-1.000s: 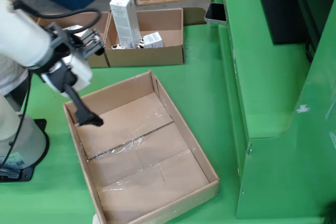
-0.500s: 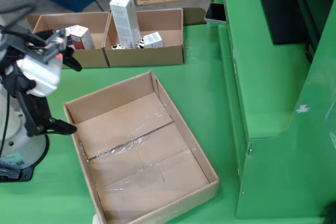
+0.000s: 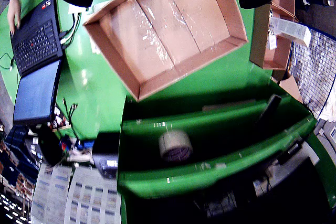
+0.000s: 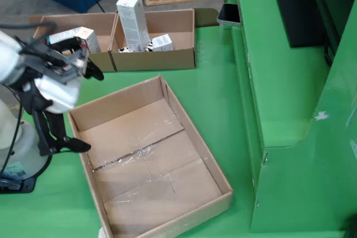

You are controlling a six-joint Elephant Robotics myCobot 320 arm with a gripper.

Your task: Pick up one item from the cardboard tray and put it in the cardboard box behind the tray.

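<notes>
Robot gripper with black fingers spread wide apart, holding nothing, beside a shallow brown cardboard tray on a green table.

In the fixed view the gripper hangs at the tray's left rim; the tray's taped floor lies bare. Behind the tray stand two open brown cardboard boxes, side by side. A tall white carton and smaller white cartons sit inside them.
</notes>
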